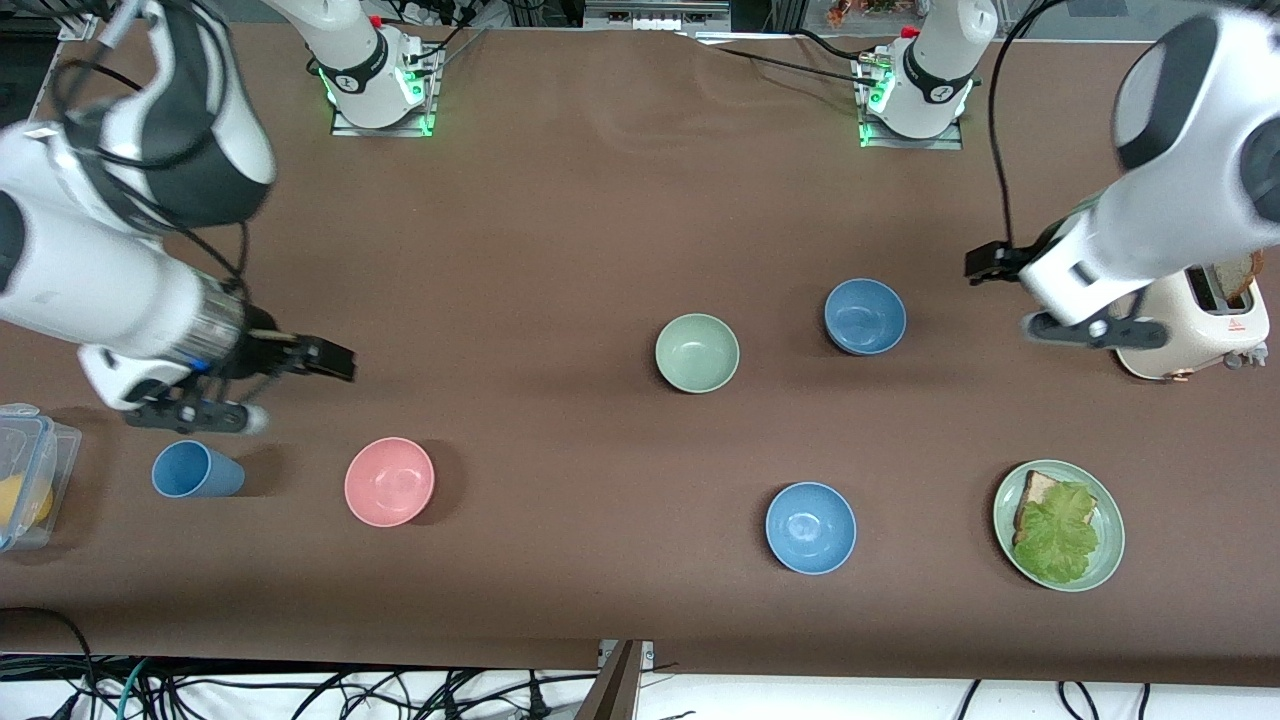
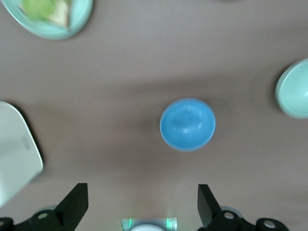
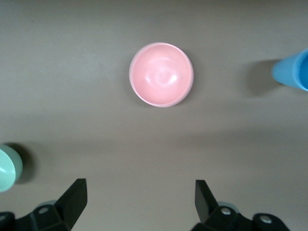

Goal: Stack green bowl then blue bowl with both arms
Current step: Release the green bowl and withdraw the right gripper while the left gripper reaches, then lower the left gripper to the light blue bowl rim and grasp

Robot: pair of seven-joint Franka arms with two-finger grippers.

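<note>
Green bowl [image 1: 697, 352] sat near the middle of the brown table [image 1: 560, 250] in the front view. It was small, round and pale mint, with a dull, plain skin. The blue bowl [image 1: 865, 316] was the same size, a soft greyish blue. It stood at about 3 o'clock from the green one, well apart from it. Both bowls were empty and sat the right way up.

A brighter, shinier sky-blue bowl [image 1: 810, 527] stood at 5 o'clock from the green bowl. A pink bowl [image 1: 389, 481] stood at 8 o'clock, with a blue cup [image 1: 195, 470] at its 9 o'clock. A flat green plate [image 1: 1110, 520] with bread and a crinkly leaf lay at 4 o'clock. A smooth cream toaster [image 1: 1195, 320] stood at the left arm's end of the table.

The left gripper [image 1: 1095, 330] hung in the air just beside the toaster. The right gripper [image 1: 195, 413] hung over the table by the blue cup.

In the left wrist view, the left gripper [image 2: 142, 204] had its two black fingers spread wide with nothing between them. The blue bowl [image 2: 187, 124] sat on the table below, looking round and smooth. The green bowl [image 2: 294, 89] peeked in at one edge. The plate [image 2: 77, 19] and the toaster [image 2: 14, 154] showed at other edges.

In the right wrist view, the right gripper [image 3: 139, 199] was spread wide too and held nothing. The pink bowl [image 3: 161, 73] sat on the table below it. The blue cup [image 3: 291, 71] and a bit of the green bowl [image 3: 8, 168] showed at the edges.
</note>
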